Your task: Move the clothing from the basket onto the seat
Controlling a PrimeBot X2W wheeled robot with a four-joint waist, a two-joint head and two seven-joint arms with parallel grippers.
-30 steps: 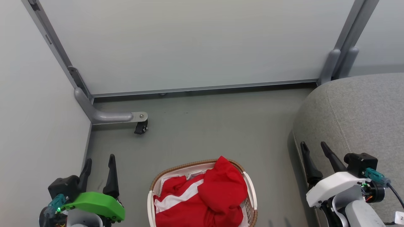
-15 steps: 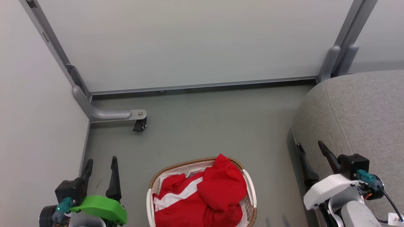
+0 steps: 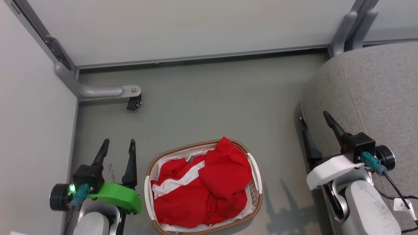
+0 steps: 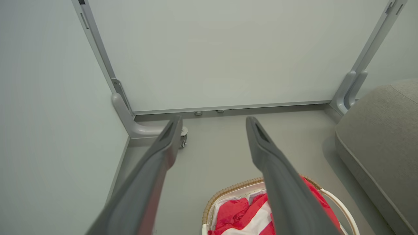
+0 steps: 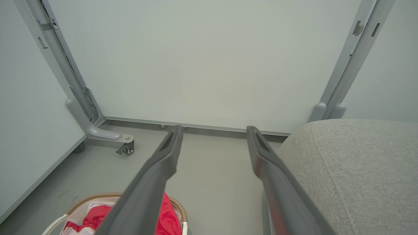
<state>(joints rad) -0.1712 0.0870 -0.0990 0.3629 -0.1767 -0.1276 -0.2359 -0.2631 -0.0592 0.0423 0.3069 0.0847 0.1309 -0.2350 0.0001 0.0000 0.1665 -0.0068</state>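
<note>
- The basket (image 3: 254, 189) stands on the grey floor (image 3: 212, 104) between the robot's two arms, closer to the left arm than to the right one.
- The clothing (image 3: 209, 186) is all in the basket, a crumpled red heap. A broad white band runs across its left half, and a peak of red pokes up above the far rim.
- A little of the white liner (image 3: 202, 227) shows under the heap at the near edge.
- The left gripper (image 3: 119, 141) hangs just beside the basket's left side. Its two dark fingers are spread well apart with nothing between them, pointing towards the wall.
- The right gripper (image 3: 313, 115) is spread just as wide and holds nothing. It is at the rounded corner of the seat (image 3: 369, 98); its outer finger looks to be over the cushion, though I can't tell whether it touches.
- The seat lies to the right of the basket, with a strip of bare floor between them.
- Behind stands a pale wall panel (image 3: 196, 26). At its left corner a grey metal foot (image 3: 98, 92) reaches out over the floor, ending in a small black caster (image 3: 132, 103).
</note>
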